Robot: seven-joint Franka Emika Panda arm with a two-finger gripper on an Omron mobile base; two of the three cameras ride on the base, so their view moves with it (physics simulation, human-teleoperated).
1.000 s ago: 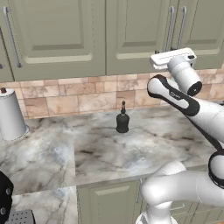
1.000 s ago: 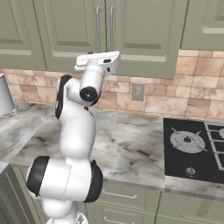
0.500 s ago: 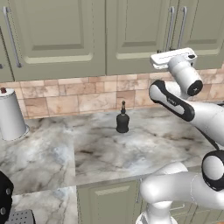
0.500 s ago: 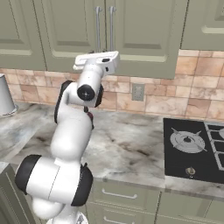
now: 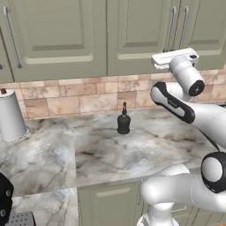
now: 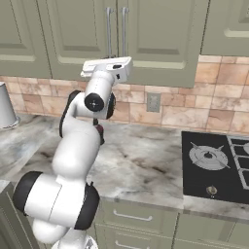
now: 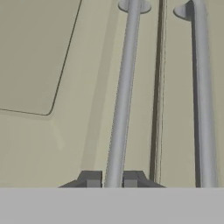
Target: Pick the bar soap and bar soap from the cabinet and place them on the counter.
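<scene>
Clenched: claw (image 7: 112,180) on the left door's handle (image 7: 122,96), one finger each side of the bar, low on its length. Cabinet (image 5: 132,35) shut, so both soaps presumably inside, unseen. Counter (image 5: 101,150) below, black bottle (image 5: 123,122) standing near the wall. Best now: pull straight out, then follow the door's arc, wrist turning with the bar, no jerking; otherwise likely slipping off the smooth steel.

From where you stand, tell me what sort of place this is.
A rendered home kitchen, most likely. Grey-green raised-panel wall cabinets with long steel bar handles hang above a tan stone-tile backsplash, a veined grey-beige marble counter runs below, and a black gas stove top is set into it.
</scene>
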